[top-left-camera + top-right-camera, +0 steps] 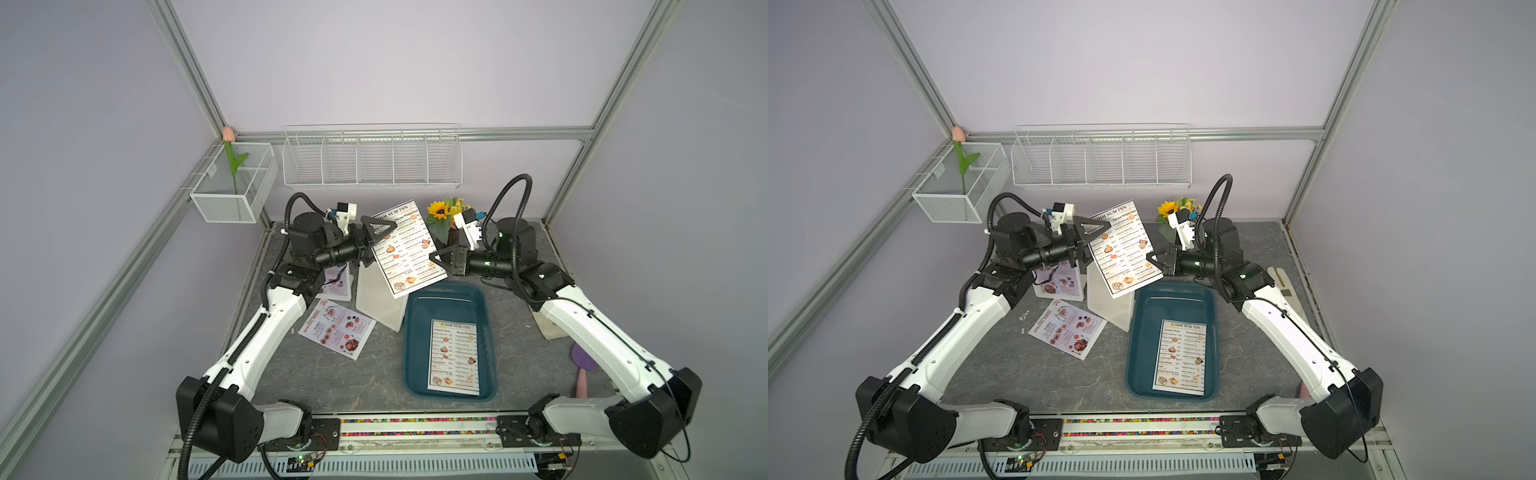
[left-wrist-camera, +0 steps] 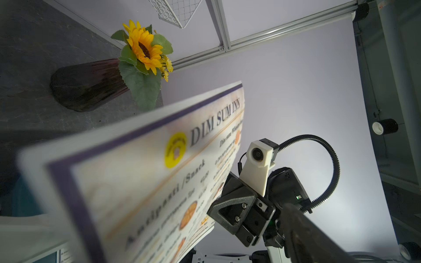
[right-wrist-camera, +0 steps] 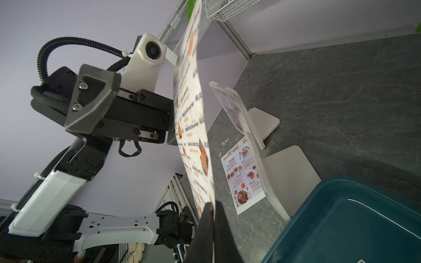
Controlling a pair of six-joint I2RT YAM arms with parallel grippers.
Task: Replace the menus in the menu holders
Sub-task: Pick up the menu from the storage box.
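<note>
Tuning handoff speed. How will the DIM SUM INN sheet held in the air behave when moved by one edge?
Likely floppy: the DIM SUM INN sheet bows along its length in the right wrist view. Probably very light: the right pincer, shut on one edge, carries it. Its free edges would likely flutter or lag when swung.

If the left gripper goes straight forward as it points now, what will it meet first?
Most likely the raised DIM SUM INN menu, which the right gripper pinches at its far edge. The left gripper stands open right beside the sheet; the exact gap is unclear.
</note>
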